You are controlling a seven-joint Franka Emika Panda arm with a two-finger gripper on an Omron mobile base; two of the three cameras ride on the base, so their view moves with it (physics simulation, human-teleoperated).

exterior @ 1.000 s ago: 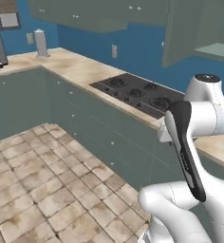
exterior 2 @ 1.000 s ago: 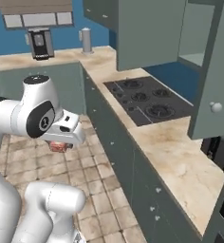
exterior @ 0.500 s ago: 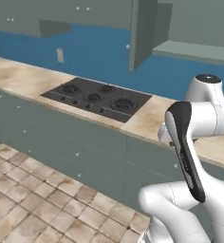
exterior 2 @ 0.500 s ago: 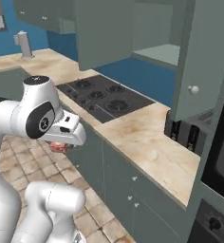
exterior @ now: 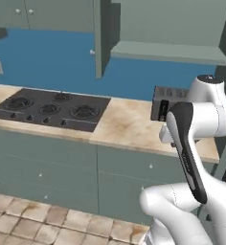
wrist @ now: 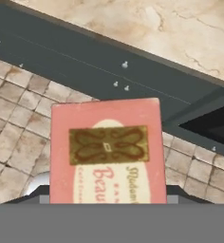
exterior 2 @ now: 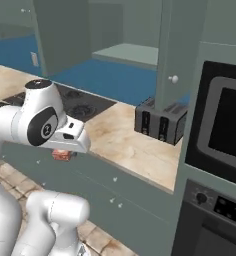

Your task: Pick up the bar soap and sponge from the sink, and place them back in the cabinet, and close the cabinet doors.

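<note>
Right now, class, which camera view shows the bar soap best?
The hand view: the bar soap sits close up, its pinkish face and printed label clear. The right base view gives a small red glimpse under the tool.

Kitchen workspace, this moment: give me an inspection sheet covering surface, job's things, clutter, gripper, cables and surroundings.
Surface: beige marbled counter over grey-green lower cabinets.
Job's things: bar soap, pinkish-red with a paler printed face, held at the gripper above the tiled floor; wall cabinet open, its shelf bare; one cabinet door swung out, pale knob low on it.
Clutter: dark toaster on the counter.
Gripper: gripper shut on the bar soap, in front of the counter edge.
Cables: nothing seen.
Surroundings: black cooktop, blue wall, built-in oven.
</note>
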